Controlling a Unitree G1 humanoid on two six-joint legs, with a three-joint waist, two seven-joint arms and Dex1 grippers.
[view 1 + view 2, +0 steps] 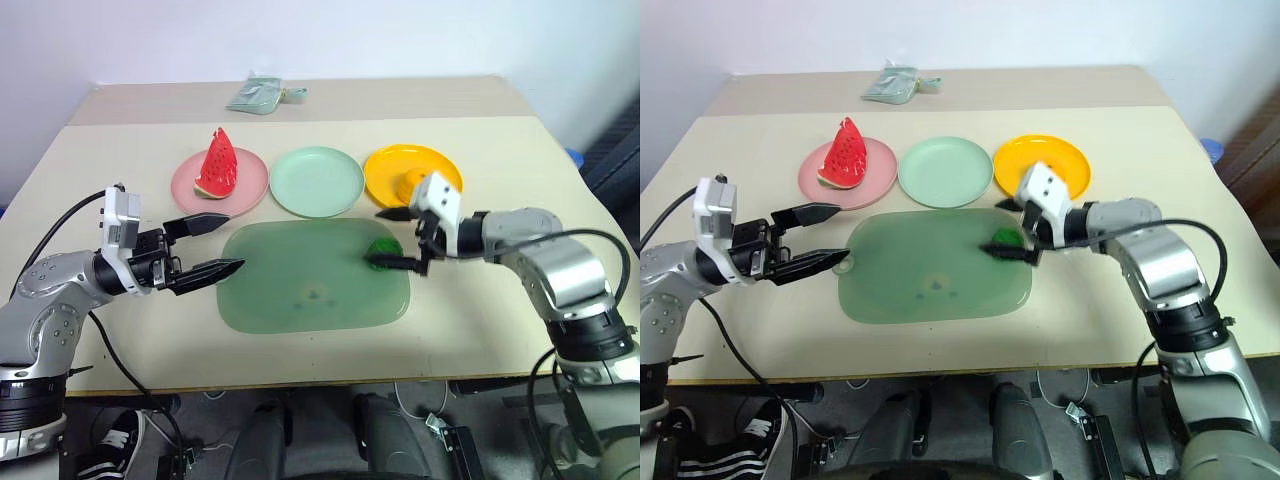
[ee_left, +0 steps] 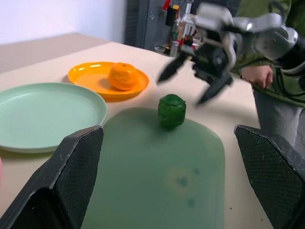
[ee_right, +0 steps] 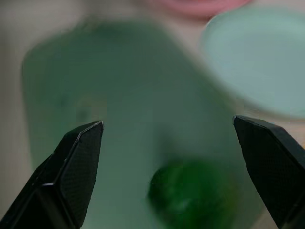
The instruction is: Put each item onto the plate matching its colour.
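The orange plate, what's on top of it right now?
A round orange sits on the orange plate, toward its centre. The patch of plate directly beneath the fruit is covered, so nothing can be told about it.

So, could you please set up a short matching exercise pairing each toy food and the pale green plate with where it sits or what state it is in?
Things:
1. watermelon wedge
2. orange
3. dark-green ball
4. pale green plate

Places or states:
A. on the green tray, below the open fingers of the right gripper
B. on the orange plate
C. nothing on it
D. on the pink plate

Pairs: 1-D, 2-B, 3-A, 4-C
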